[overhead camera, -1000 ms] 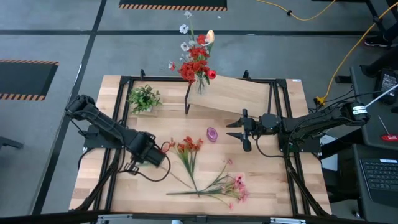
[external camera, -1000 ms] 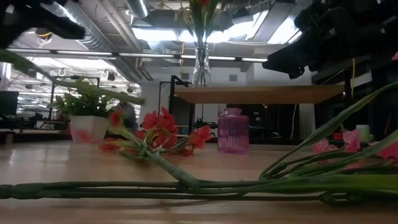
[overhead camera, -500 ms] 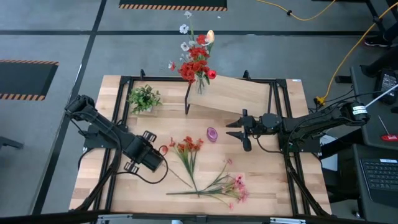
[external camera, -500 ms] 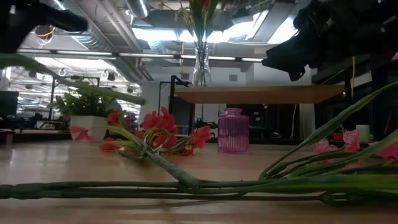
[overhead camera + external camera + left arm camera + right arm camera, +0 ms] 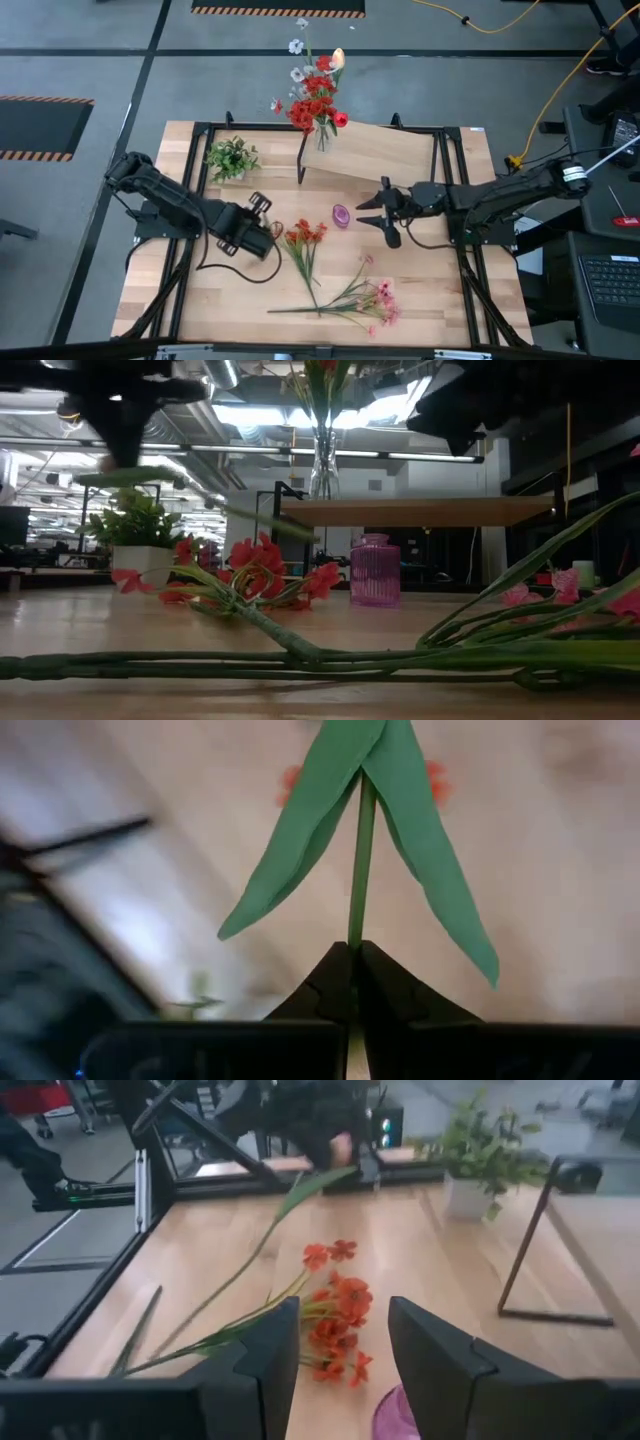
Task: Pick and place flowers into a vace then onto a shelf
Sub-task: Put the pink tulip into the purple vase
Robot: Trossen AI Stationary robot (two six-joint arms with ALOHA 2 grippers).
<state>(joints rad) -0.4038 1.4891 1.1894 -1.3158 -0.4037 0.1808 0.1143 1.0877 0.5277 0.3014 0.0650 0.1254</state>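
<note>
My left gripper (image 5: 270,233) hangs over the table's left half, shut on a green flower stalk (image 5: 360,870) with two long leaves (image 5: 420,840). In the low view the stalk (image 5: 200,502) slants in the air under that gripper (image 5: 125,435). A red-bloomed stem (image 5: 305,236) and pink-bloomed stems (image 5: 375,300) lie flat on the table. A small purple vase (image 5: 342,215) stands upright between the grippers. My right gripper (image 5: 373,211) is open, level, right of the purple vase and raised above it. A glass vase of flowers (image 5: 318,125) stands on the shelf (image 5: 385,152). My left gripper pinches the thin green stalk (image 5: 356,935) between its two fingertips, just below where the two long leaves branch off. The fingers slant steeply down from the table's left and lie across the stalk. The held part is off the table; where its far end is, I cannot tell.
A small green potted plant (image 5: 232,158) stands at the far left, beside the shelf's black legs (image 5: 302,160). The table's black frame rails (image 5: 190,200) run along both sides. Bare wood lies at the near left corner (image 5: 170,310).
My left gripper has gone toward the table's right and far side, toward the red blooms, and has rolled at the wrist, staying shut on the stalk, which swung with it. My right gripper has risen and shifted a little toward the table's left, still open.
</note>
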